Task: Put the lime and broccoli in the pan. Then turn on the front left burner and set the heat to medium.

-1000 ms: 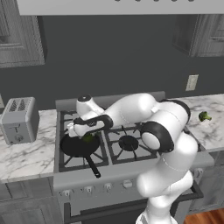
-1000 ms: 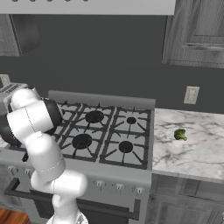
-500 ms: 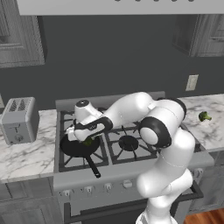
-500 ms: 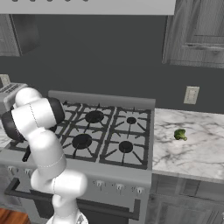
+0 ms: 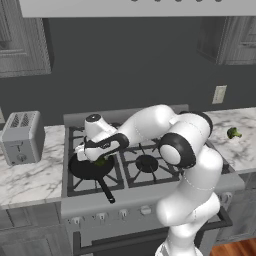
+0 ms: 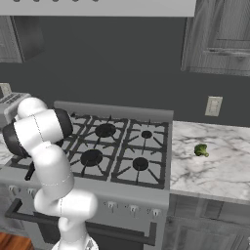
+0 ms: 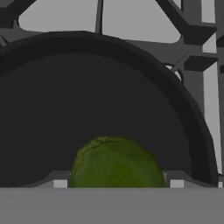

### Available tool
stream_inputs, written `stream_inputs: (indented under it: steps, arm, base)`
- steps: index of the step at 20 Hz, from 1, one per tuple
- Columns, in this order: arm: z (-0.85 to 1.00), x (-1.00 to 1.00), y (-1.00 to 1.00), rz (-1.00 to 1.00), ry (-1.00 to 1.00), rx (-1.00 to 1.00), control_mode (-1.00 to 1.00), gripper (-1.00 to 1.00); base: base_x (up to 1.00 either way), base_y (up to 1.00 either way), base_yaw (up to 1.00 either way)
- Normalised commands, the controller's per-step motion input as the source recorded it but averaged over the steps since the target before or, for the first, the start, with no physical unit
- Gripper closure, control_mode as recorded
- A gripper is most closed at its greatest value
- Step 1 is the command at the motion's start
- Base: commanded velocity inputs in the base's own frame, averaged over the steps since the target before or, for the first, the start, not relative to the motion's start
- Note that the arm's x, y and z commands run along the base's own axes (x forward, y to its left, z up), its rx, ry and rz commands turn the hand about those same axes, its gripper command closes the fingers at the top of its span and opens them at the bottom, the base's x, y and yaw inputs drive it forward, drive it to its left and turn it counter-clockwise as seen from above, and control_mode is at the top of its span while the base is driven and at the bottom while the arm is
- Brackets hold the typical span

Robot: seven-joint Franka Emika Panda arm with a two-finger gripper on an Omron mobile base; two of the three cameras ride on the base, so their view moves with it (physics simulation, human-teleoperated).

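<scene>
The tool (image 5: 101,158) held the lime (image 7: 116,162) between part-open jaws just above the pan (image 5: 86,168); released too high, it could bounce out.

both base views look forward and down from behind the arm, left and right, sharing the stove (image 5: 145,165) (image 6: 117,146) and marble counter (image 5: 239,150) (image 6: 215,166). the hand view peers close into the pan (image 7: 87,105).
</scene>
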Motion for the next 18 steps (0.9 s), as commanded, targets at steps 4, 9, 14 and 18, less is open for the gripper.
stream_inputs:
  steps: [4, 9, 14, 18]
  arm:
    - [0.00, 0.00, 0.00, 0.00, 0.00, 0.00, -1.00, -1.00]
    - [0.02, -0.02, 0.00, 0.00, -0.01, 0.00, -1.00, -1.00]
    - [0.28, -0.11, -0.02, 0.00, -0.02, 0.00, -1.00, -1.00]
    - [0.38, -0.04, -0.19, 0.00, 0.00, 0.00, -1.00, -1.00]
  base:
    - [0.00, 0.00, 0.00]
    - [0.00, 0.00, 0.00]
    - [0.00, 0.00, 0.00]
    - [0.00, 0.00, 0.00]
